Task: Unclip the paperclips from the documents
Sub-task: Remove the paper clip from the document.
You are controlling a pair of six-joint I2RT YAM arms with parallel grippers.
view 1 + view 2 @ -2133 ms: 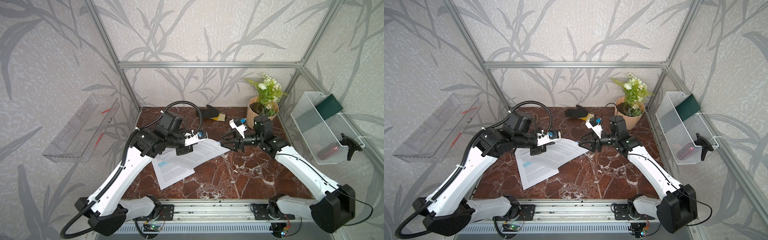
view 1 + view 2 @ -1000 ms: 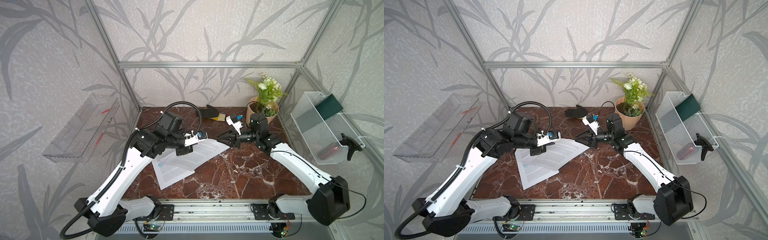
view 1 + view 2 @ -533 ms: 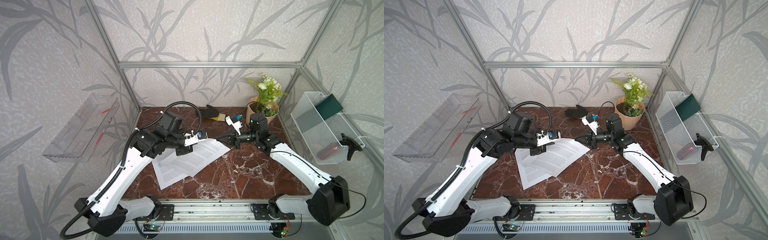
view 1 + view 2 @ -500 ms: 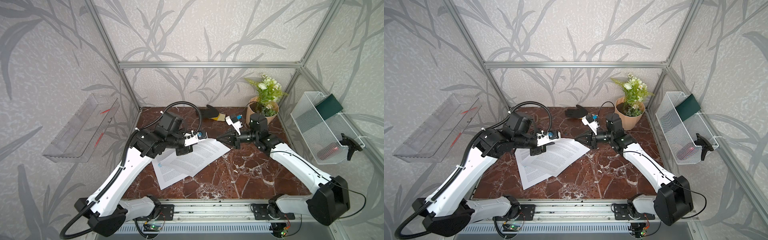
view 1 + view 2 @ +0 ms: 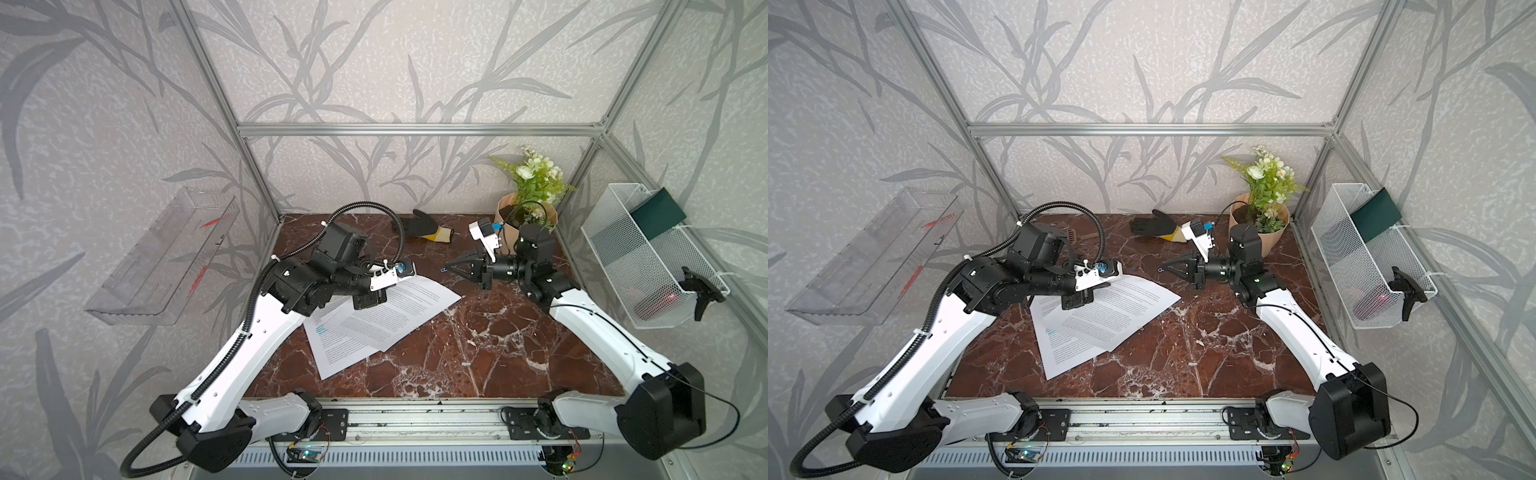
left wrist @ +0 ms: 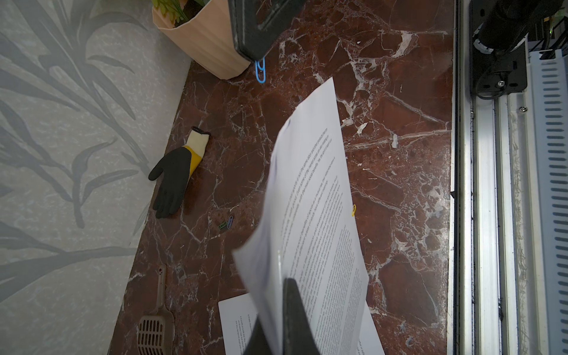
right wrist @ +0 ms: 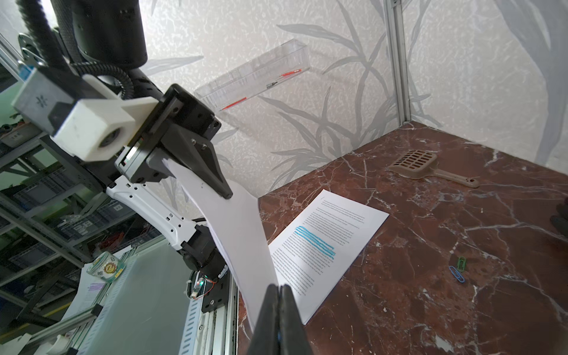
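Paperclip (image 6: pixel 260 70) in tightly closed right gripper (image 5: pixel 449 264)

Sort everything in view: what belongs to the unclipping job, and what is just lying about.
Job in hand: lifted document in the left tool; highlighted document; blue paperclip in the right tool; loose paperclip pair; yellow paperclip.

Lying about: glove; plant pot; scoop; wire basket; clear tray.

Cameras: overhead pair, two wrist.
Both top views look down on the whole table (image 5: pixel 478 353); wrist views, close and low, share the documents (image 6: pixel 313 199).
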